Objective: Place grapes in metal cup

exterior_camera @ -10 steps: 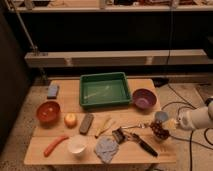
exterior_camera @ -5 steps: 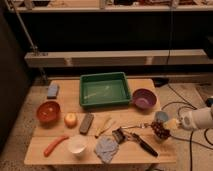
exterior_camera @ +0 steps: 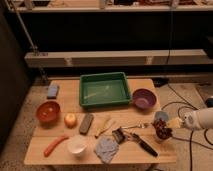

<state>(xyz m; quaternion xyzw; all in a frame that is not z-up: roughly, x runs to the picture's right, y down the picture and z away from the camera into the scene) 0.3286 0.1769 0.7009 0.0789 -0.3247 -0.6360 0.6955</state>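
Note:
The grapes (exterior_camera: 161,129), a dark maroon bumpy cluster, are at the right edge of the wooden table (exterior_camera: 60,149), just below a small pale blue cup (exterior_camera: 161,116). They seem to be in the air above the metal cup (exterior_camera: 161,137), of which only a dull grey bit shows under them. My gripper (exterior_camera: 174,123) reaches in from the right on the white arm (exterior_camera: 200,119), right beside the grapes and level with them. I cannot tell whether it touches them.
A green tray (exterior_camera: 105,91) stands at the back middle, with a purple bowl (exterior_camera: 144,98) to its right. An orange bowl (exterior_camera: 48,111), an apple (exterior_camera: 70,119), a white cup (exterior_camera: 77,145), a blue cloth (exterior_camera: 106,148), a black-handled tool (exterior_camera: 142,144) and a carrot (exterior_camera: 54,145) lie around the table. Cables run on the floor at the right.
The arm has drawn back a little to the right. The grapes stay at the table's right edge.

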